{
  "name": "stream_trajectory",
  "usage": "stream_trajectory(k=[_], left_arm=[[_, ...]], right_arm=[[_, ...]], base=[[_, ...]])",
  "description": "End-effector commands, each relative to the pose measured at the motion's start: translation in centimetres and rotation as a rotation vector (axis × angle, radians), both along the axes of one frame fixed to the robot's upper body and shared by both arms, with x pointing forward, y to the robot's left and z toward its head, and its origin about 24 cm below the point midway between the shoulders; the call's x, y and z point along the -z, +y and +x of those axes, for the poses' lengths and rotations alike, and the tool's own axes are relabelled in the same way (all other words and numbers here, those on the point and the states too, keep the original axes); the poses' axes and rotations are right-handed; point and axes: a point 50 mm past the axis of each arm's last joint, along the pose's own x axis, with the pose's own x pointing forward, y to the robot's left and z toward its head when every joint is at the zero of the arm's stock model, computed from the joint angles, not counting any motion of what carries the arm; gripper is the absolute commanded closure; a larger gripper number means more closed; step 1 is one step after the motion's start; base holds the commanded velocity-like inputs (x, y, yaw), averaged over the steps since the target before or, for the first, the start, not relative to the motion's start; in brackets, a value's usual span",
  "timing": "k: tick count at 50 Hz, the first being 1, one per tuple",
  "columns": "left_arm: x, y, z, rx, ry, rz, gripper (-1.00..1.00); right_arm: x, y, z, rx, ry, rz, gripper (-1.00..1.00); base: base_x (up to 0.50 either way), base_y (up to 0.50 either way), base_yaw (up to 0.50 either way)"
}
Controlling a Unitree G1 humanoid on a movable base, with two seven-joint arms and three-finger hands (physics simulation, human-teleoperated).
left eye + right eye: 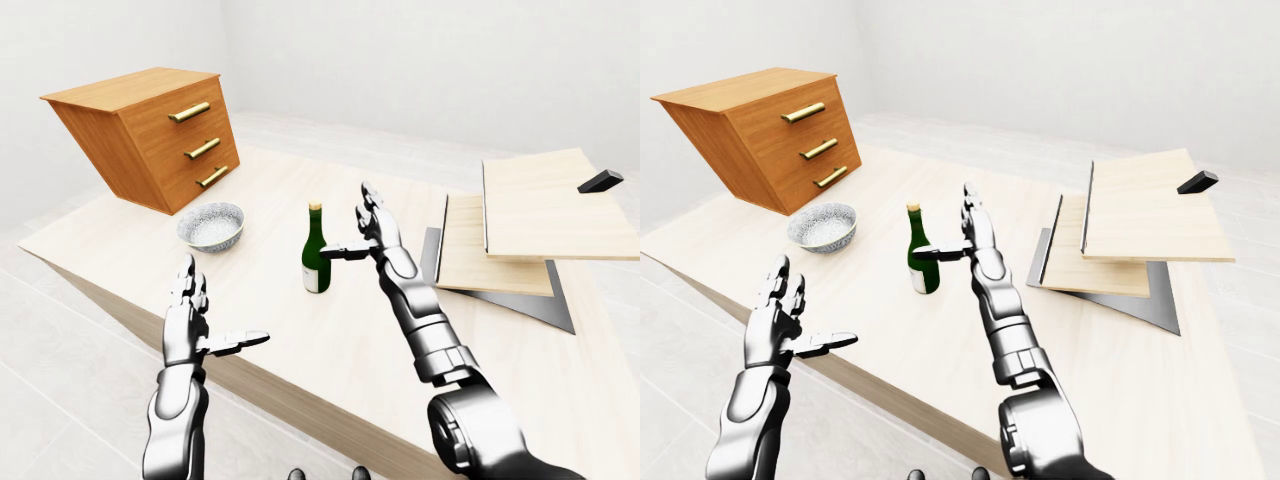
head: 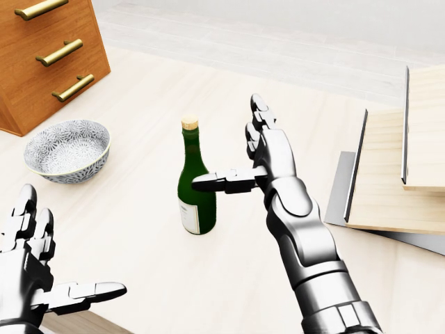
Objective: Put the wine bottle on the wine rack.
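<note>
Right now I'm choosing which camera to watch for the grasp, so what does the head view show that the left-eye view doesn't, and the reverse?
Only the head view shows the bottle's label and cork up close, with the right hand's thumb at the bottle's shoulder; whether it touches is unclear.

Only the left-eye view shows most of the table, the full top of the drawer chest, the complete tilted rack, a small black block on it, and the floor.

Both show the bottle upright, the bowl, the chest's drawers and two open hands, the left hand low.
</note>
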Motion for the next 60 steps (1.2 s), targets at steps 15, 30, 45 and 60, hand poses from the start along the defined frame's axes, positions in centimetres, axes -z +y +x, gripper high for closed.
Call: stream_trajectory(k=[15,30,45,60], left_arm=[[-0.4,-0.2,0.0,0.003,-0.002,-0.001,-1.00],[-0.1,-0.1,0.2,0.005,-0.007,-0.011,-1.00],[-0.1,-0.2,0.2,0.004,-0.005,-0.012,-1.00],[0.1,-0.1,0.3,0.003,-0.002,-0.014,-1.00]], right_arm=[[-0.1,1.3,1.7,-0.026,0.057,-0.042,-1.00],[-0.8,1.9,2.3,-0.055,0.076,-0.071,-1.00],[-1.8,3.1,3.0,-0.105,0.084,-0.101,-1.00],[-1.9,3.8,3.1,-0.124,0.091,-0.108,-1.00]], base=[[0.00,0.00,0.00],[0.00,0.00,0.00],[0.00,0.00,0.00],[0.00,0.00,0.00]])
